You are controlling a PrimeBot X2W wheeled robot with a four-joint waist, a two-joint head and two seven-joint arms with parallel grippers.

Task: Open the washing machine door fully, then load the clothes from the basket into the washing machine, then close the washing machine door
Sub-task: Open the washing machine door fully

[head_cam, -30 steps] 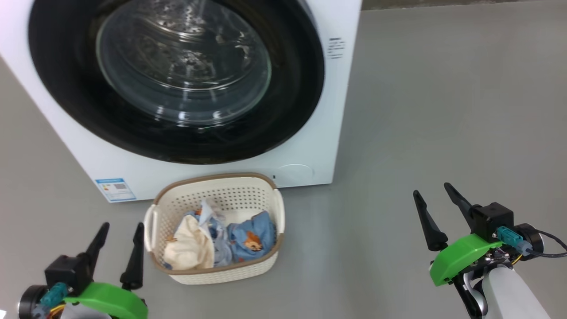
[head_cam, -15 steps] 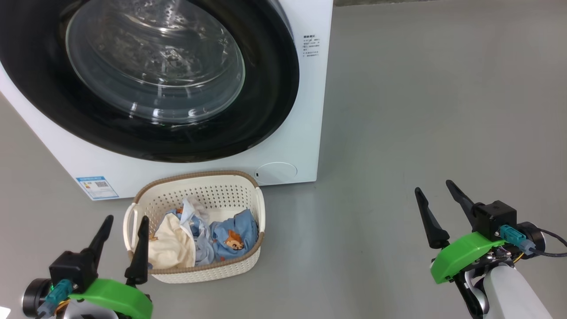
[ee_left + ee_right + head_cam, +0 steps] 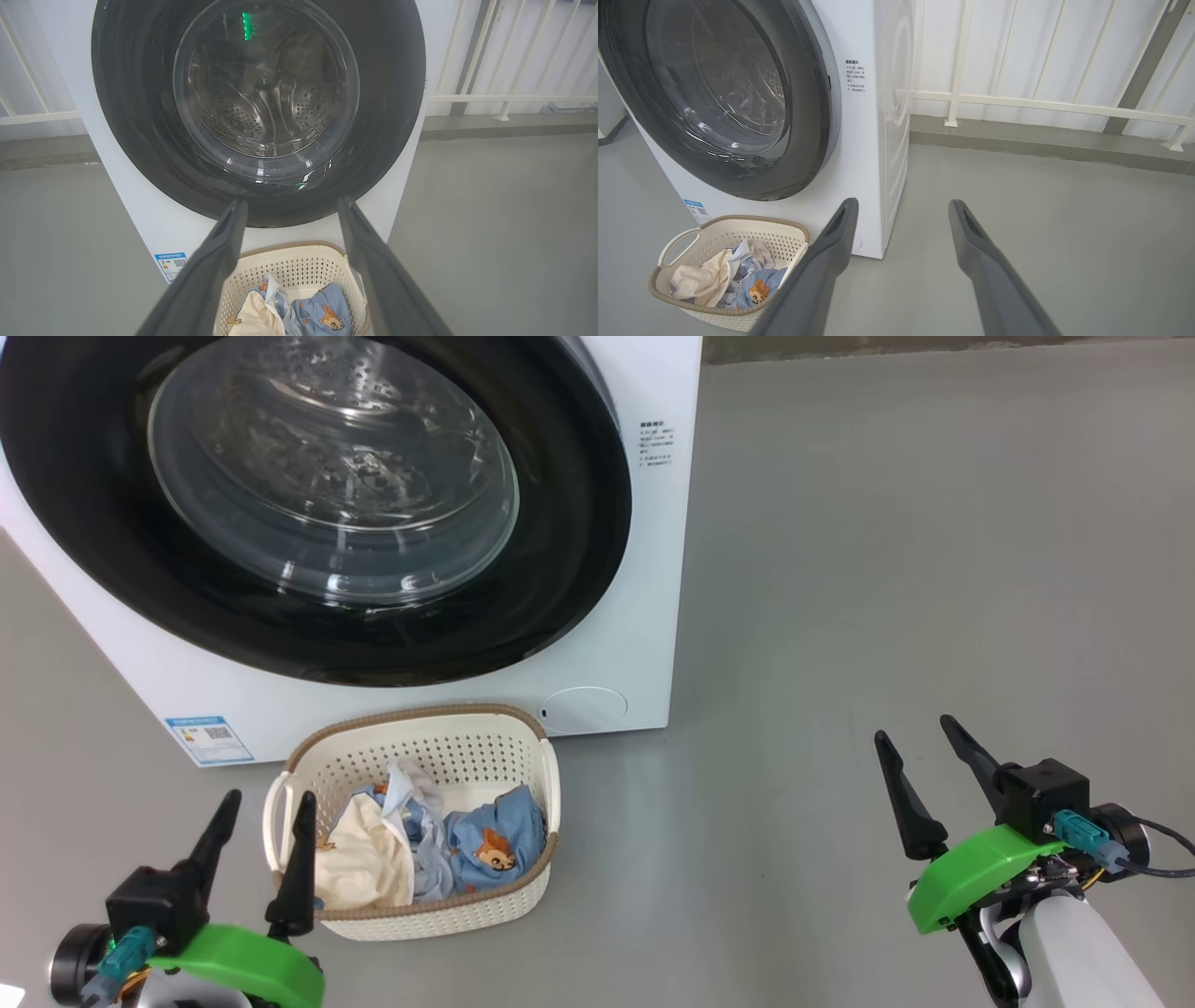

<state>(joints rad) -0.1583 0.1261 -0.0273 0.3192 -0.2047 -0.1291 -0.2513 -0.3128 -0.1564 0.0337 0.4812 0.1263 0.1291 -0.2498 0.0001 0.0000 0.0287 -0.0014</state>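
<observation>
While the washing machine door [image 3: 327, 504] sat shut flat against the white washing machine [image 3: 644, 644], the cream basket [image 3: 415, 712] stood on the grey floor [image 3: 887, 569] right in front of it, under the door and near the round lower hatch [image 3: 583, 707]. The clothes [image 3: 439, 845], blue stuff with orange cartoon prints plus a cream-white piece, were piled inside the basket. The left gripper [image 3: 269, 797] hung just beside the basket's left side, fingers spread wide, nothing in them. The right gripper [image 3: 912, 728] was well off to the right over floor, also wide and empty.
</observation>
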